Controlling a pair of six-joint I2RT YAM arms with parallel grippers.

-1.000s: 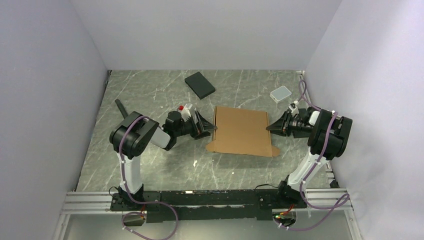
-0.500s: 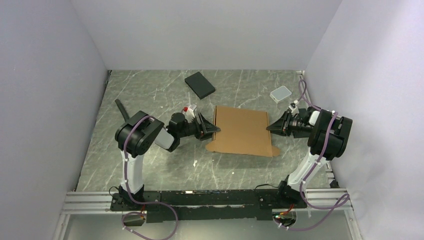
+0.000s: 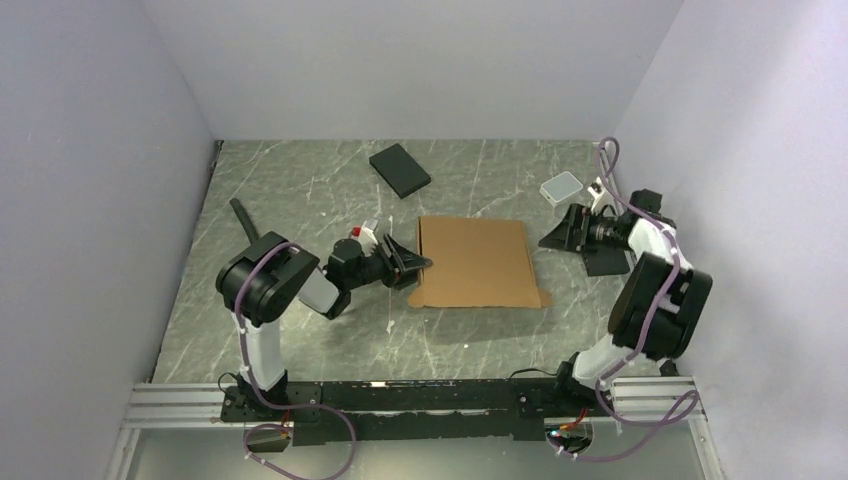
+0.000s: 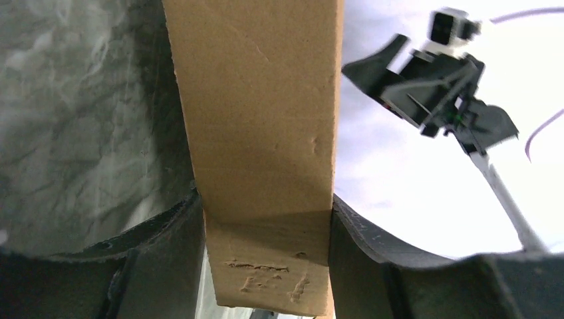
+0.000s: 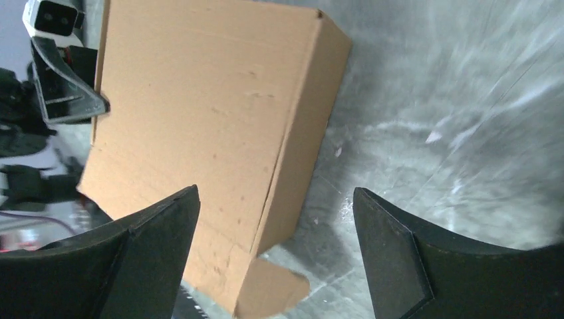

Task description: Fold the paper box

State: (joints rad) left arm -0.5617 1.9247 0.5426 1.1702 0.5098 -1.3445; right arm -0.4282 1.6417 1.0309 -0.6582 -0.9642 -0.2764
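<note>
The paper box [image 3: 475, 262] is a shallow brown cardboard box held up just above the middle of the table, its near end open, with small tabs sticking out at its two near corners. My left gripper [image 3: 413, 266] is shut on its left side wall; in the left wrist view the cardboard [image 4: 259, 119] fills the gap and both fingers [image 4: 166, 259] press on it. My right gripper [image 3: 570, 250] stands open a little to the right of the box, touching nothing. The right wrist view shows the box's right wall [image 5: 199, 133] ahead of the wide-apart gripper [image 5: 274, 191].
A flat black slab [image 3: 400, 170] lies behind the box to the left. A small translucent container [image 3: 561, 186] sits at the back right, just behind my right gripper. Grey walls close in the table on three sides.
My right gripper let go of the box's right side, opened wide and rose. My left gripper closed on the left wall, and the box shifted slightly left.
</note>
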